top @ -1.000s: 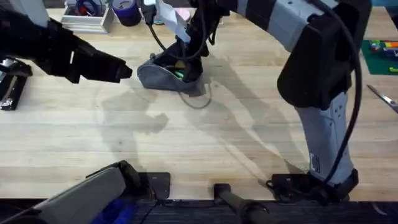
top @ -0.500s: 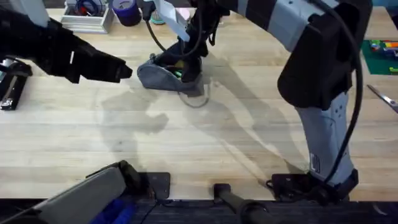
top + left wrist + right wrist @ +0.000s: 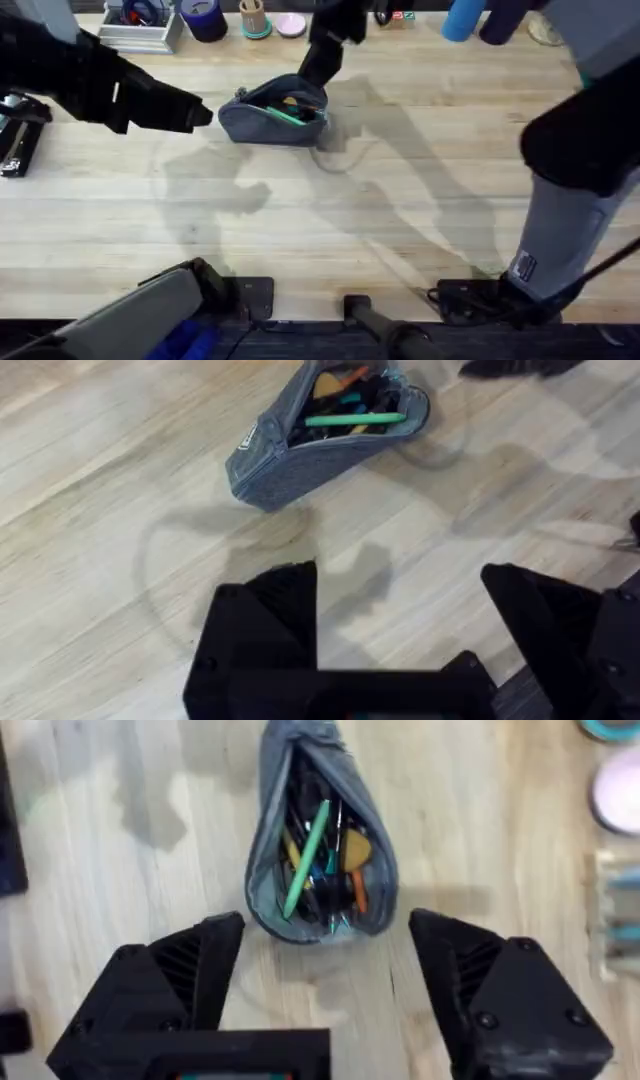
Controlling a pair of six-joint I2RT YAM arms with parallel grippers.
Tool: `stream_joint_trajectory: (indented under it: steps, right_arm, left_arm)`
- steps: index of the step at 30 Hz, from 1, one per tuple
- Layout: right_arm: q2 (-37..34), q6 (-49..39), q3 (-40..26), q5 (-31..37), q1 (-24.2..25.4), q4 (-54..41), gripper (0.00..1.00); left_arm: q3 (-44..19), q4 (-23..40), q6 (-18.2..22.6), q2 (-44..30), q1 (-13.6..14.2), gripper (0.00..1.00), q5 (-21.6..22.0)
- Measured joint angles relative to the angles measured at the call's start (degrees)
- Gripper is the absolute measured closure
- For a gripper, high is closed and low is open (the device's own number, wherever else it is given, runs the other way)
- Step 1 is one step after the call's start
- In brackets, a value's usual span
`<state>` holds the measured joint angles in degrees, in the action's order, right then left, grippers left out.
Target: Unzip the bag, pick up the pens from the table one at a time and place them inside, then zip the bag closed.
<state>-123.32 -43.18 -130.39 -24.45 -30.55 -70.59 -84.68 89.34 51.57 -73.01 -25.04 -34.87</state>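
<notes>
My right gripper (image 3: 325, 985) hangs open and empty just above the bag (image 3: 318, 830), jaws spread wider than the bag's mouth, so nothing of mine touches the fabric. Directly below and a little ahead of my fingertips the bag lies on the table (image 3: 120, 850) with its zipper undone and its mouth gaping towards me. That wide mouth is why I sit here: I judge it lets a pen drop in without snagging the teeth. The green pen (image 3: 305, 860) lies slantwise inside, its length along the bag, among other dark and orange things; I cannot pick out the black pen for certain in that clutter. No pen lies on the bare wood near the bag, so I judge the loading done and the zipping still to come.

My left gripper (image 3: 400, 600) is open too and holds nothing, parked well apart to the bag's side, high over the table. From there it faces the bag's closed end (image 3: 255, 470), a good spot to brace the fabric while I pull the slider, which sits at that same end.
</notes>
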Motion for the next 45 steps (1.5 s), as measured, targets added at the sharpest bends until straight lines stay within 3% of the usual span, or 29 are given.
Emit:
stream_joint_trajectory:
  steps: [6, 20, 33, 36, 45]
  right_arm:
    - [4.3, 6.1, 2.5, 0.0, 2.5, 0.0, 0.006]
    - [14.8, 14.7, 17.0, 0.5, 6.9, -0.2, 0.006]
    - [18.5, 22.6, 18.5, 5.9, 7.0, 0.2, 0.006]
    - [18.5, 22.9, 18.6, 6.2, 7.0, 0.2, 0.006]
    - [18.5, 23.5, 18.6, 6.5, 7.0, 0.2, 0.006]
  left_arm:
    - [0.0, 0.0, 0.0, 0.0, 0.0, 0.006, 0.0]
    - [0.0, 0.0, 0.0, 0.0, 0.0, 0.005, 0.0]
    - [0.0, 0.0, 0.5, 0.0, 0.0, 0.005, 0.0]
    - [0.0, 0.0, 2.0, 0.0, 0.0, 0.006, -0.3]
    - [0.0, 1.0, 12.1, -0.7, -1.5, 0.008, -5.1]
